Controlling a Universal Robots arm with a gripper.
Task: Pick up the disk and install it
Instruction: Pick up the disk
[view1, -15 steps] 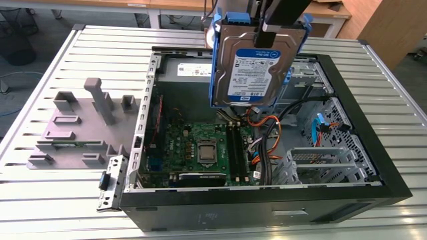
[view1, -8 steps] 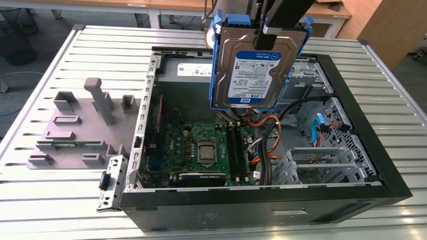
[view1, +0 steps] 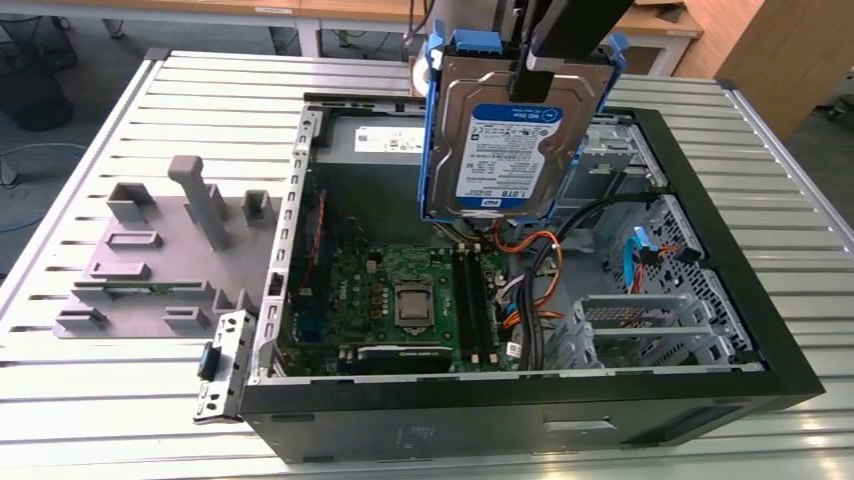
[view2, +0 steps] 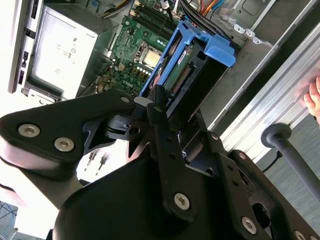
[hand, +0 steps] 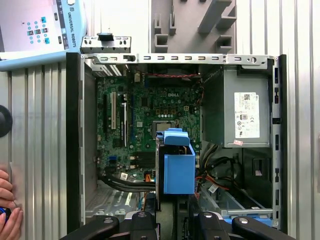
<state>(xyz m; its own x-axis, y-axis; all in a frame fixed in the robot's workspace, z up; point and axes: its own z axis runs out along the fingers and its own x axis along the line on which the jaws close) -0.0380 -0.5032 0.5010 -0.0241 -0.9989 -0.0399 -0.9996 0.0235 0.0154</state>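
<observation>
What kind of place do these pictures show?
Probably a robotics lab or workshop: a slotted metal table, an open computer case on it, and the gripper holding the disk above it.

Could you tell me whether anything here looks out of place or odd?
Nothing looks damaged or spilled. One oddity: a person's hand is at the table, near the computer case, while the end effector holds the disk above it.
</observation>
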